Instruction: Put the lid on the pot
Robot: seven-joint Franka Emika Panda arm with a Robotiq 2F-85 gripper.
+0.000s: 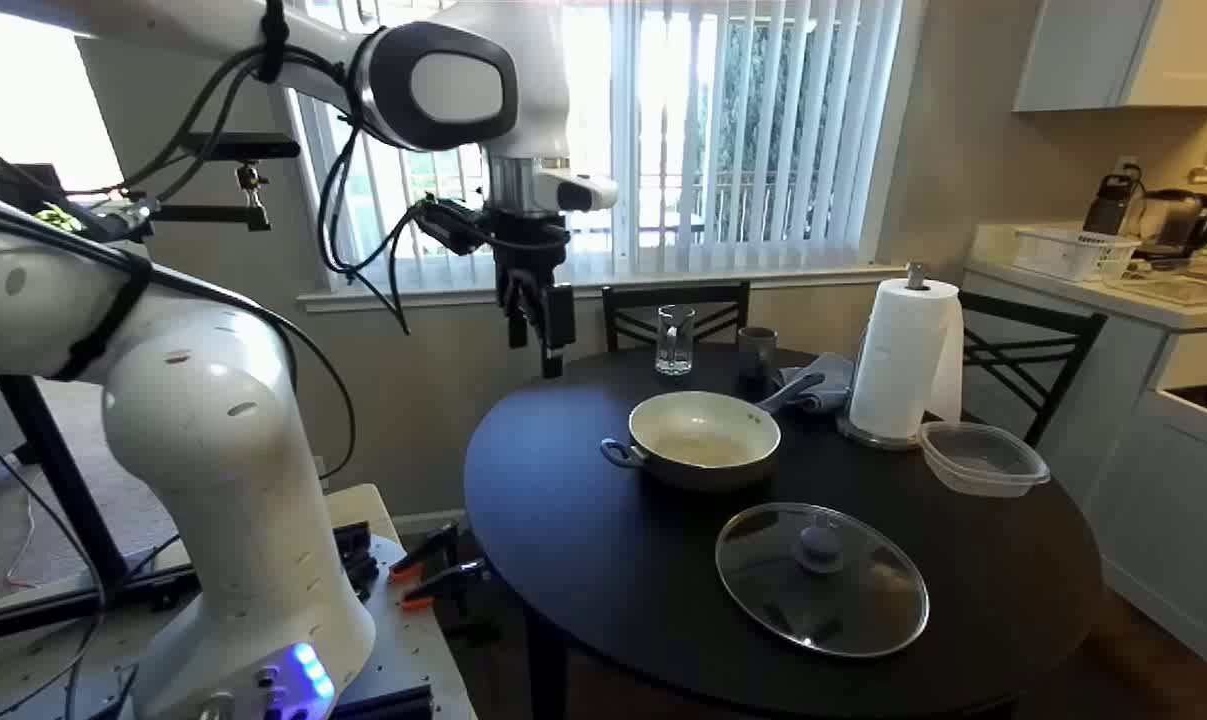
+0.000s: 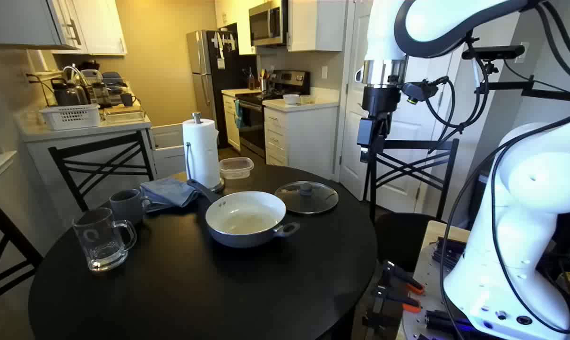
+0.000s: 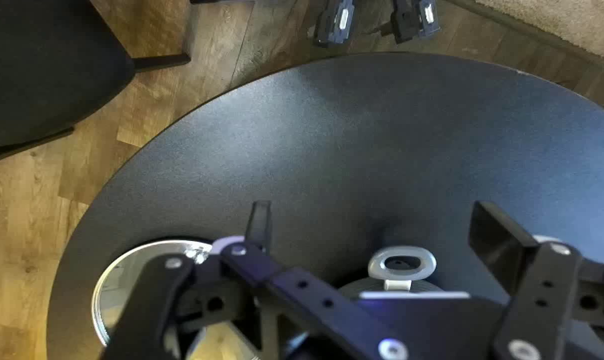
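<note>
Over the worktop (image 3: 342, 145), my hand (image 3: 371, 215) is hanging wide, its fingers (image 3: 259, 225) standing well apart and pointing downward.

Pot (image 2: 245, 222), one: dark metal outside, pale cream inside. It is standing upright and uncovered on the worktop, lower than my hand. Its short loop handle (image 2: 287, 230) is showing in the gap between my fingers in the wrist view; its long handle (image 2: 203, 190) is extending from the opposite side.

Lid (image 1: 823, 592), one: round, clear glass, metal rim, dark centre knob (image 1: 820, 548). It is lying flat on the worktop, knob upward, near the pot, and is showing whole in both exterior views. In the wrist view my hand is hiding part of it.

Mugs, two: a clear glass mug (image 2: 99, 241) is standing on the worktop; a grey mug (image 2: 127, 206) is standing near it, apart from it in an exterior view (image 1: 756, 352).

Cloth (image 2: 167, 193), one: blue-grey, folded, lying between the grey mug and a paper towel roll (image 2: 200, 153), which is standing upright on its holder.

Plastic container (image 1: 983, 460), one: clear, shallow, resting just beside the roll.

Chair (image 3: 46, 75), dark: its seat is showing beside the worktop in the wrist view.

Farther off: vertical blinds (image 1: 753, 130) are letting daylight through; a white basket (image 2: 71, 116) is sitting on a counter (image 2: 84, 133).

Farthest: a stove (image 2: 252, 126) is standing near a refrigerator (image 2: 223, 94), and a microwave (image 2: 267, 23) is hanging above.
</note>
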